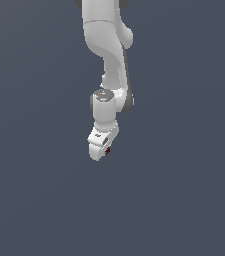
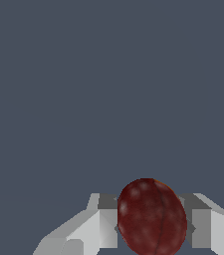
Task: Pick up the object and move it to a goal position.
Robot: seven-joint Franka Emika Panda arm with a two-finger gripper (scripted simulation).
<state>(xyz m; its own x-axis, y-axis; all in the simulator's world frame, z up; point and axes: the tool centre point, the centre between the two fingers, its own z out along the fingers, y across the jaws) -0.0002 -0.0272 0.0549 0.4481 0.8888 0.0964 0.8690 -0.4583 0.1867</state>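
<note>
- Plainly, the wrist view shows what the exterior view barely hints at: the object (image 2: 152, 219), a dark red, roundish lump with faint paler specks and a thin dark seam down it, sits between the two white fingers (image 2: 96, 226) and touches both.
- The jaws are drawn in narrow and hold the object, one finger on each side of it.
- In the exterior view the object (image 1: 107, 149) is only a small red speck at the tip of the gripper (image 1: 104, 150), mostly hidden by the white hand; its shape and specks cannot be made out there.
- The exterior view alone shows the arm (image 1: 106, 50): white, with grey joints, coming down from the upper edge and bending at the wrist, the hand tilted towards the exterior view's left.
- A small reddish mark sits on the round cap of the wrist joint (image 1: 102, 95); it is too small to read.
- Around the gripper both views show only a flat, even blue-grey background (image 1: 34, 200); whether it is a surface under the hand cannot be told.
- No readable writing or brand shows in either view.
</note>
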